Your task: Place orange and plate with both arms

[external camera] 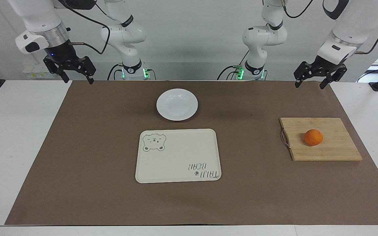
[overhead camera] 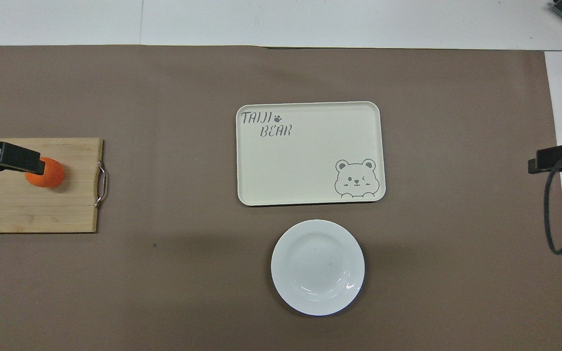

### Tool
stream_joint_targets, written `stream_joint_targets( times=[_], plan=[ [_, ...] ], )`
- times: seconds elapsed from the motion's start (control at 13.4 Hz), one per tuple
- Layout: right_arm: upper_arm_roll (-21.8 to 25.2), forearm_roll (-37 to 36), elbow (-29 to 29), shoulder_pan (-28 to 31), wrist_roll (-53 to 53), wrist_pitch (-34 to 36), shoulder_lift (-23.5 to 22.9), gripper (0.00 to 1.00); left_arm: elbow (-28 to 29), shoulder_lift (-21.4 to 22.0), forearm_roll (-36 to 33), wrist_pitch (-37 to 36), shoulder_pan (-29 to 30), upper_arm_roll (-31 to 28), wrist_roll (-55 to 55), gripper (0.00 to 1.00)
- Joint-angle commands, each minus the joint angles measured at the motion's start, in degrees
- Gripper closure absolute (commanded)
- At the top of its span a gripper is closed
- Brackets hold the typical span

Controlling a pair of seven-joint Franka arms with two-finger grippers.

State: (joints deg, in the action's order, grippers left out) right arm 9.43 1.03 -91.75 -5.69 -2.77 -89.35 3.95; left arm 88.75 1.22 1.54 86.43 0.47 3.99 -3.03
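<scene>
Left hand [external camera: 320, 78], fingers spread and empty, hangs at one o'clock above the orange [external camera: 313, 137]; right hand [external camera: 74, 70], also spread, is well apart from it.

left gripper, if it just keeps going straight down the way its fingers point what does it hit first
Probably the brown mat near the table edge closest to the robots. The left gripper hangs open, fingers pointing down, nothing between them. The cutting board and orange look clear of that line, though depth is uncertain.
</scene>
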Motion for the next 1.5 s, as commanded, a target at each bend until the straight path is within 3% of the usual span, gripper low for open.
stream_joint_targets(
  times=[0.0, 0.9, 1.42],
  plan=[
    [-0.2, -1.11, -1.94, 0.15, 1.19, -0.91, 1.5, 0.0, -1.13, -0.69, -0.31, -1.79, 0.41, 0.23, -1.19, 0.0],
    [-0.28, -1.11, -1.94, 0.33, 1.19, -0.91, 1.5, 0.0, 3.53, -0.52, -0.31, 1.11, 3.04, 0.14, -1.19, 0.0],
    [-0.28, -1.11, -1.94, 0.33, 1.19, -0.91, 1.42, 0.0, 9.94, -0.87, -0.39, 9.8, 6.02, -0.03, -4.96, 0.0]
  ],
)
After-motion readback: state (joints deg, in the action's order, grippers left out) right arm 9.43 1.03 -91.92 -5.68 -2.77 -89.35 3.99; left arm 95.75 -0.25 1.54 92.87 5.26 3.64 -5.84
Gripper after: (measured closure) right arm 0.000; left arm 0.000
